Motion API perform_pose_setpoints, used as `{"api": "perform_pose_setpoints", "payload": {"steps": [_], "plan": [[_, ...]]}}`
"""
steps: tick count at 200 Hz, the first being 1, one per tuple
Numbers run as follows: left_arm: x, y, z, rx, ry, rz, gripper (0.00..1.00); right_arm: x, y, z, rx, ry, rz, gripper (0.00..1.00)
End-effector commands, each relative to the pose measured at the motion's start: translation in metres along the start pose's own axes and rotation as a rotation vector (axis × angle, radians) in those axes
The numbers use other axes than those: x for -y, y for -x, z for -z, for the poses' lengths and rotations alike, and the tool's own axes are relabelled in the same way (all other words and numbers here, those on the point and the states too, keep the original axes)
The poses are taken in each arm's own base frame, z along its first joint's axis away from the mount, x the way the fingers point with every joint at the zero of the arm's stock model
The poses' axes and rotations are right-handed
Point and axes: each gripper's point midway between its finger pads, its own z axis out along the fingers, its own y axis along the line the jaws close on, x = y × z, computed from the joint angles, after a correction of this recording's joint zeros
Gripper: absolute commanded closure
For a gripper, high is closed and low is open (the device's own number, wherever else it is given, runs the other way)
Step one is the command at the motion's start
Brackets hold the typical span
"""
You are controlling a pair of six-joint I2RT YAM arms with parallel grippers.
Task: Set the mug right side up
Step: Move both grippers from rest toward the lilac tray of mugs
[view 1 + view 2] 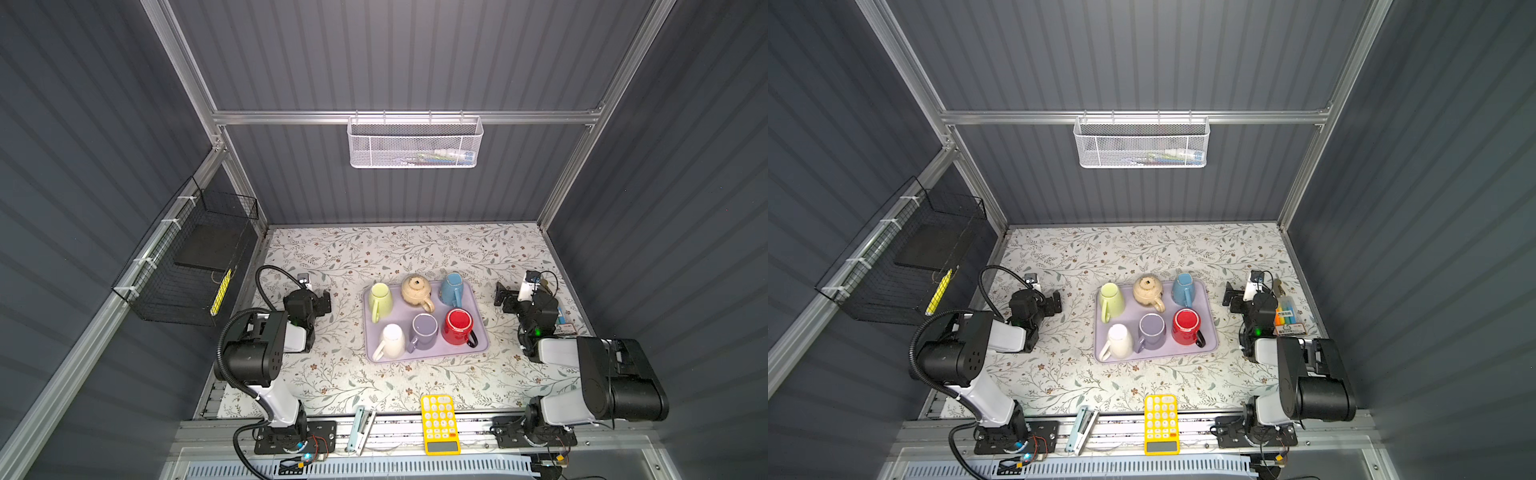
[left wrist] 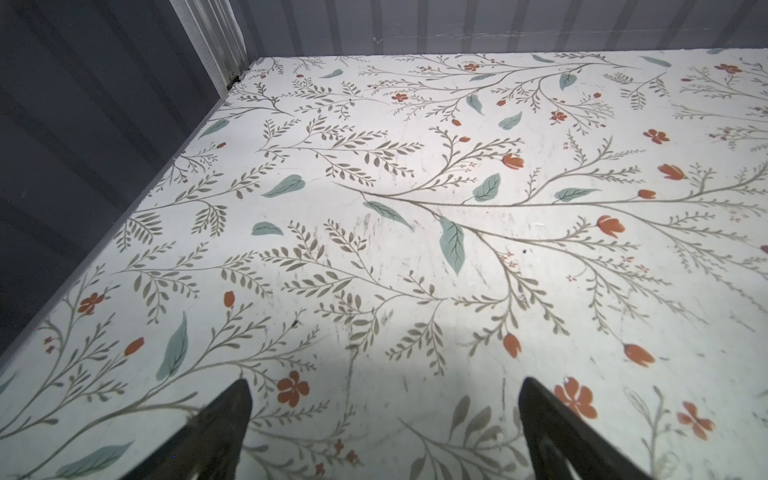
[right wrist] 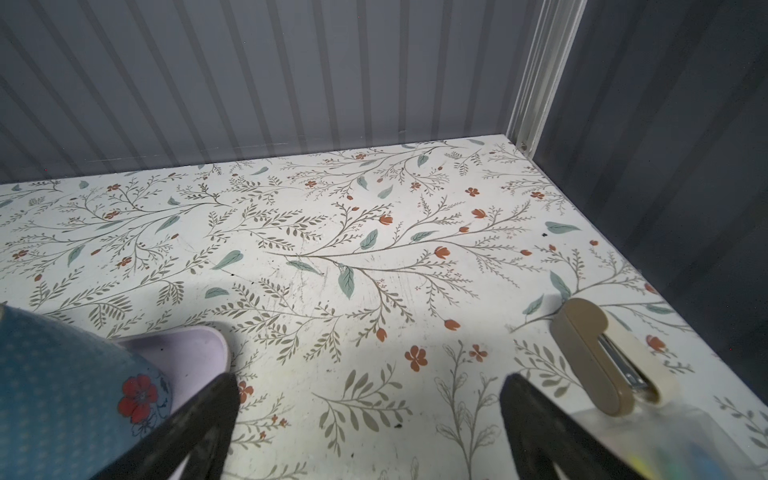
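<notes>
1. The left tool (image 1: 323, 300) stands wide open and empty, low over bare bench (image 2: 415, 249)
2. The right tool (image 1: 501, 296) is also spread wide, gripping nothing; a beige stapler (image 3: 602, 357) lies just beside its outer finger
3. The lilac tray (image 1: 428, 356) lies between both tools, nearer the right one
4. On it the green mug (image 1: 380, 296), white mug (image 1: 392, 341) and blue mug (image 1: 451, 286) look bottom-up, the blue one closest to the right tool
5. The purple mug (image 1: 424, 330) and red mug (image 1: 457, 326) stand mouth-up

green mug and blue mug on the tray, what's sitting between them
The beige teapot stands between the green mug and the blue mug, in the far row of the tray. It shows in both top views.
</notes>
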Motion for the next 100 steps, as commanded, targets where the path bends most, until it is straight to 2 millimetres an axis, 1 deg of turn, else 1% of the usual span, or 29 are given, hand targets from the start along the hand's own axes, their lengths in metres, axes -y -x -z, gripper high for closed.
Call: {"api": "perform_pose_setpoints", "payload": {"steps": [1,65,84,100], "plan": [[0.003,0.012,-0.002,0.038,-0.013,0.002,0.0,-0.001,0.007,-0.004,0.009,0.025,-0.014,0.01],[0.004,0.013,-0.001,0.04,-0.015,0.002,0.0,0.0,0.008,-0.004,0.011,0.033,-0.024,0.01],[0.003,0.012,0.0,0.043,-0.014,0.0,0.0,-0.001,0.008,-0.004,0.012,0.037,-0.024,0.1],[-0.001,0.024,0.005,0.057,0.003,0.011,0.02,0.002,0.01,-0.003,0.016,0.02,-0.029,0.14]]}}
